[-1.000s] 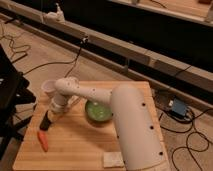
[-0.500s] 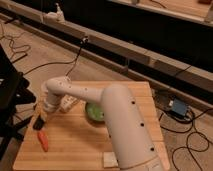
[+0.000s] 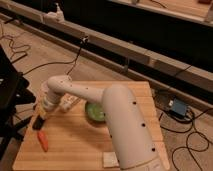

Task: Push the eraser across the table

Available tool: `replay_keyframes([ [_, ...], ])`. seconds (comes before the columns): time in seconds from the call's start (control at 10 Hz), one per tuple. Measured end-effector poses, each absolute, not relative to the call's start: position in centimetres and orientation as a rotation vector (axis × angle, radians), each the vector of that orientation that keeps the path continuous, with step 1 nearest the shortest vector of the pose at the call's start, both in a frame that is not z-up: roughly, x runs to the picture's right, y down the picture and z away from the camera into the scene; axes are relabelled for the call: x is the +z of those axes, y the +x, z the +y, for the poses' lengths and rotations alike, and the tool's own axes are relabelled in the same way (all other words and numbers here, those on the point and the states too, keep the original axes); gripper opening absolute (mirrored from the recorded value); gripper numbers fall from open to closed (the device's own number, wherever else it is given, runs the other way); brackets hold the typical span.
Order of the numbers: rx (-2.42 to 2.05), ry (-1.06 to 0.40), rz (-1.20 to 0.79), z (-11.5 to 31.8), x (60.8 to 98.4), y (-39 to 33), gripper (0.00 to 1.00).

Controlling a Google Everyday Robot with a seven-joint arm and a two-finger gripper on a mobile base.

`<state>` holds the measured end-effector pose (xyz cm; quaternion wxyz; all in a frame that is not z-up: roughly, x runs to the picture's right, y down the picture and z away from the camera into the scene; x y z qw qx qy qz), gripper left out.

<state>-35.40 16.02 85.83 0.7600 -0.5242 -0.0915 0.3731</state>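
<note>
One high, close camera looks down along the arm [image 3: 125, 125] over the table [image 3: 75, 145].

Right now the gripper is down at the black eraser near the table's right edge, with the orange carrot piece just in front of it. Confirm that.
Not quite: the camera view shows the eraser near the table's left edge, not the right. The rest holds: the gripper is down at the eraser, and the orange carrot piece lies just in front of it.

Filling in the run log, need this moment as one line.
phase: at eraser | end effector: low at left table edge, by eraser | carrot: nearer than eraser | bowl: mid-table
</note>
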Motion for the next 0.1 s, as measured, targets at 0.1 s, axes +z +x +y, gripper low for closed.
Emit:
replay_keyframes([
  [0.1,0.81,-1.143,-0.2,16.08,85.75,-35.56,0.11],
])
